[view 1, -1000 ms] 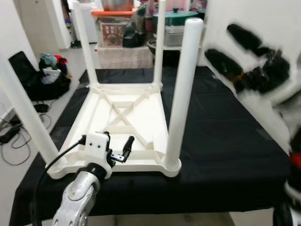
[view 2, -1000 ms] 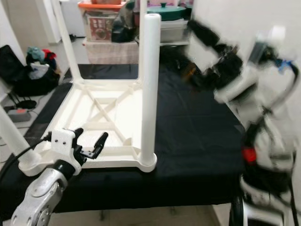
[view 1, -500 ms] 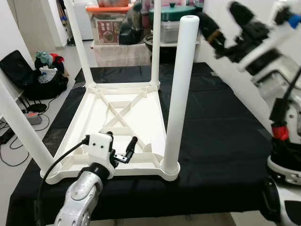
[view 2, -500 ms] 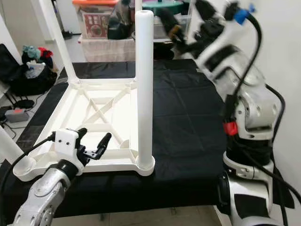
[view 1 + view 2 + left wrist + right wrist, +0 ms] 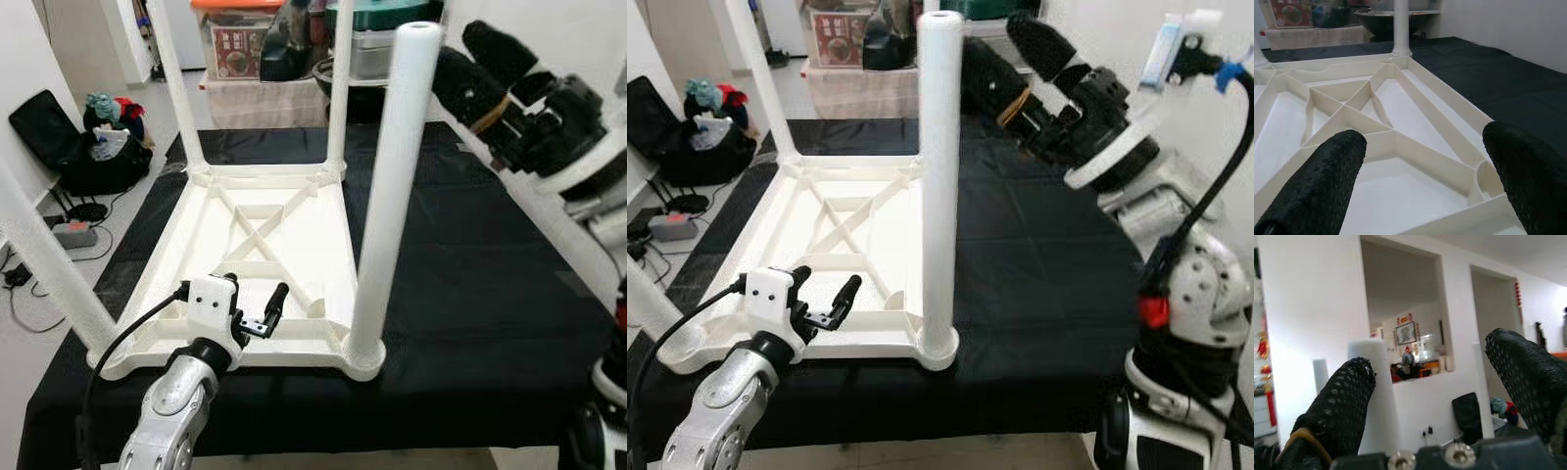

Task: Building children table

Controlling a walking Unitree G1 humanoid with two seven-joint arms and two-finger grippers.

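1. Left eye view, nearest the robot: the left gripper (image 5: 257,311) hovers over the near edge of the upturned white children's table (image 5: 257,262), its two black fingers (image 5: 1327,183) spread apart and grasping nothing.
2. The table lies upside down on a black cloth (image 5: 470,264) that covers the work surface, its ribbed underside with a crossed brace facing up.
3. The near right leg (image 5: 390,186) stands upright in its corner socket, just beside the left gripper; the near left leg (image 5: 44,259) rises tilted from the other near corner.
4. Further up on the right, the right gripper (image 5: 1019,54) is raised in the air close beside the top of the near right leg, fingers parted and empty; a yellow band circles one finger.
5. Two far legs (image 5: 338,83) stand at the far corners.
6. Behind the table are storage boxes (image 5: 240,44), and a dark bag (image 5: 73,147) sits on the floor to the left.
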